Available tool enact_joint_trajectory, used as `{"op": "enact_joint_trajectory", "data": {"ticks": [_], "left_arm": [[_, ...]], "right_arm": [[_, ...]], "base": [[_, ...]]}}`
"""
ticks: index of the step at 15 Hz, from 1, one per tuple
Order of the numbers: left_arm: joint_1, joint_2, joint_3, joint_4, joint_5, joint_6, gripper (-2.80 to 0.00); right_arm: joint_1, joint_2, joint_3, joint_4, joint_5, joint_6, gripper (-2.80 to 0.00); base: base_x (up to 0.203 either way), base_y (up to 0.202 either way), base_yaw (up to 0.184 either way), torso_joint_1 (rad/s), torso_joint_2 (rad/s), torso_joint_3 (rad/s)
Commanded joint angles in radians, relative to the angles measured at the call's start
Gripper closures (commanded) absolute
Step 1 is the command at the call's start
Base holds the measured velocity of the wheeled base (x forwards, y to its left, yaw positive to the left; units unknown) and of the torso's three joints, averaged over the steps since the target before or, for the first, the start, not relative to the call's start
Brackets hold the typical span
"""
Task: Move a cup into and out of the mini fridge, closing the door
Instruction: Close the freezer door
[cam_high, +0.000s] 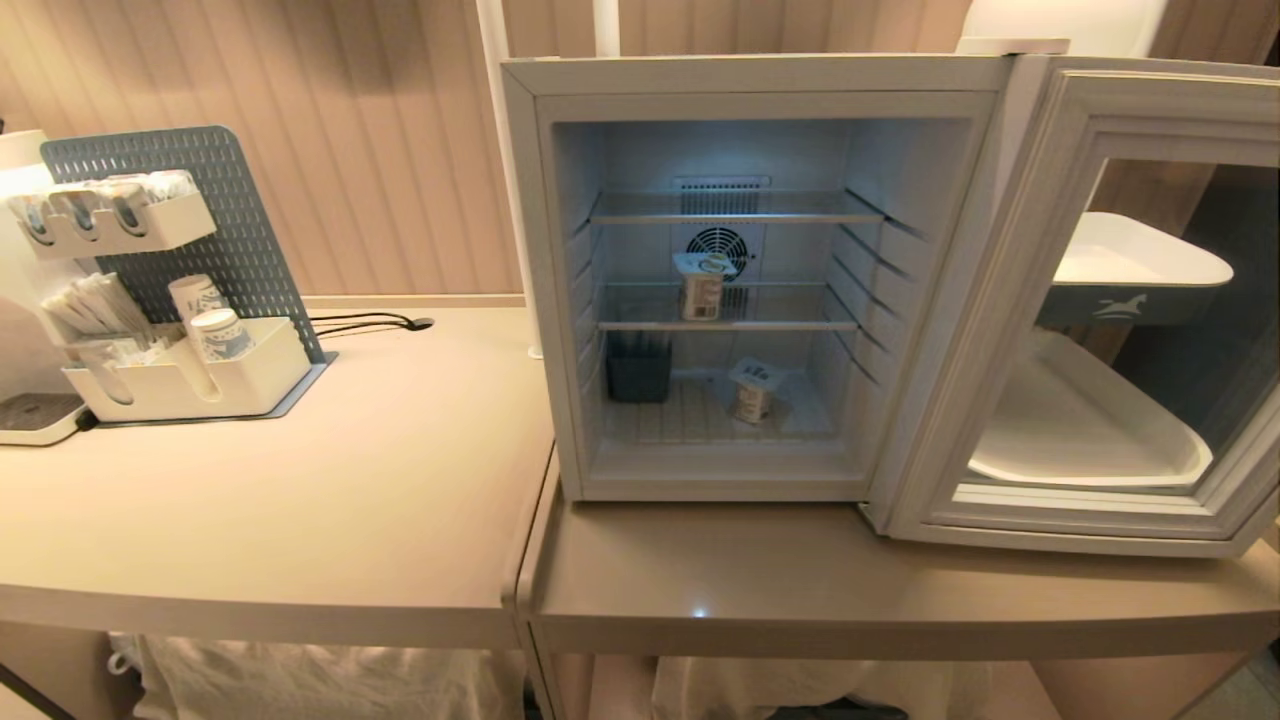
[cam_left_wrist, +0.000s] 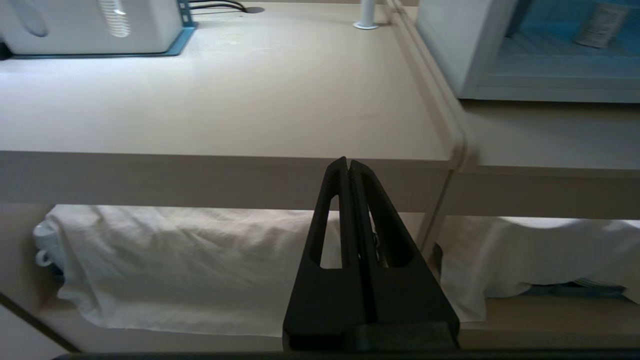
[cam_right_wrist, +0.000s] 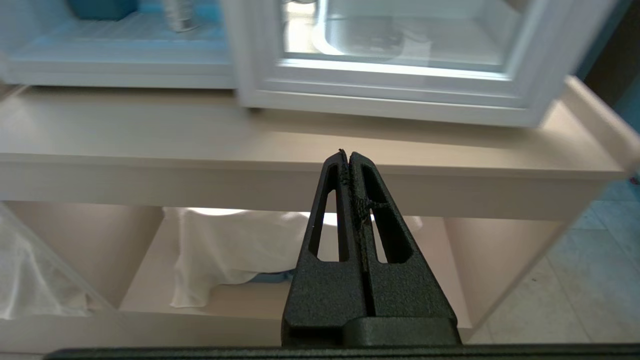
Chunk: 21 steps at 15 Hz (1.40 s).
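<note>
Both arms hang low in front of the counter (cam_high: 300, 520), the left gripper (cam_left_wrist: 348, 162) and the right gripper (cam_right_wrist: 348, 155) each with fingers pressed together on nothing, below the counter's front edge. On that counter the mini fridge (cam_high: 760, 75) stands with its door (cam_high: 1100, 110) swung wide to the right. Inside the fridge one cup (cam_high: 703, 286) stands upright on the middle clear shelf, a second cup (cam_high: 753, 390) sits on the fridge floor, and a dark box (cam_high: 638, 372) rests just left of that lower cup.
</note>
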Motion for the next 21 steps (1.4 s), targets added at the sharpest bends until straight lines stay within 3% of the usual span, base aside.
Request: {"op": "enact_joint_trajectory", "data": {"ticks": [1,13,21], "left_arm": [[0.001,0.002,0.0,0.0,0.0,0.0,0.0],[0.001,0.002,0.0,0.0,0.0,0.0,0.0],[0.001,0.002,0.0,0.0,0.0,0.0,0.0]], "right_arm": [[0.001,0.0,0.0,0.0,0.0,-0.001,0.0],[0.001,0.0,0.0,0.002,0.002,-0.001,0.0],[0.001,0.0,0.0,0.003,0.0,-0.001,0.0]], "base": [[0.0,-0.19,-0.003,0.002,0.0,0.002],[0.0,-0.19,-0.001,0.002,0.0,0.003],[0.0,-0.012,0.0,0.0,0.0,0.0]]}}
